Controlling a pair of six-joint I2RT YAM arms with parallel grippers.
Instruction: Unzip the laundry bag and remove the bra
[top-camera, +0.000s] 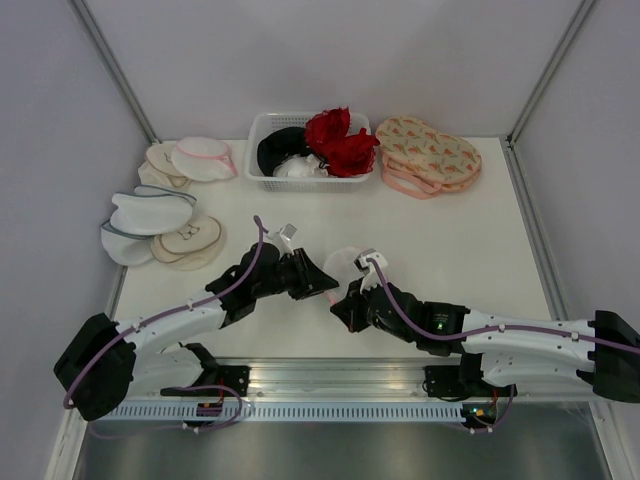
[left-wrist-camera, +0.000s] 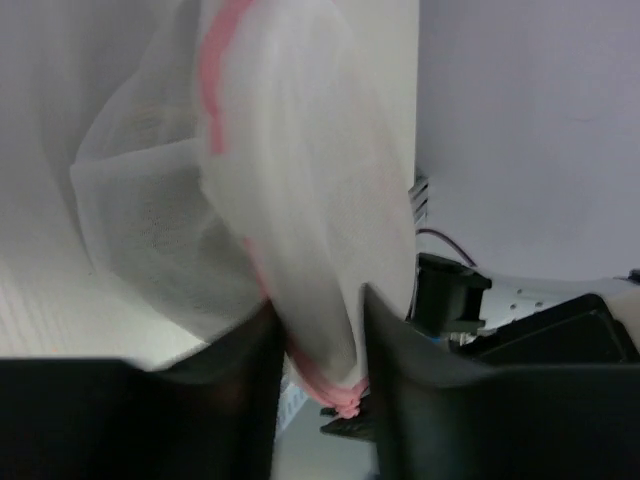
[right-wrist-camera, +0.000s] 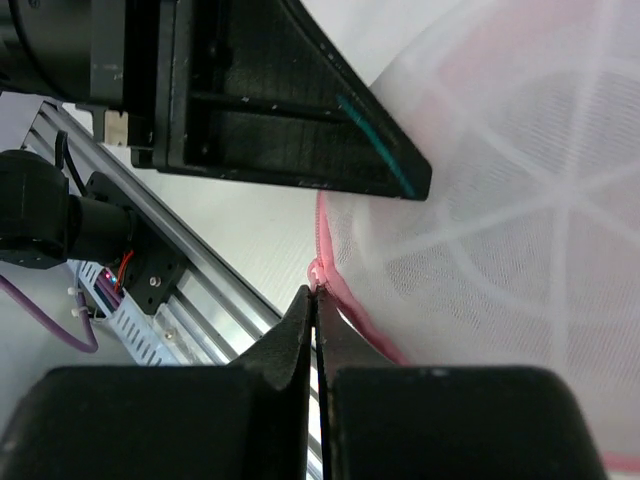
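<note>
From my station the white table (top-camera: 450, 250) fills the top view, with a basket (top-camera: 300, 183) of dark, red and white garments at the far edge, out of the working area. The laundry bag (top-camera: 345, 262) sits near the front edge between the 2 arms, lifted onto its rim rather than lying flat, which I judge exposes the pink zipper trim to both tools. The left gripper (left-wrist-camera: 318, 335) has its fingers (left-wrist-camera: 250, 370) closed on the bag's lower edge, mesh and trim bunched between them; I read that as an anchor, so the fabric will not drag when the zipper runs. The right gripper (right-wrist-camera: 316, 300) has its fingers pressed flat together, nipping at their very tips the zipper pull (right-wrist-camera: 316, 272), a small pink nub on the trim. The hold looks shallow and could slip. The bag looks closed; I cannot make out the bra through the mesh.
</note>
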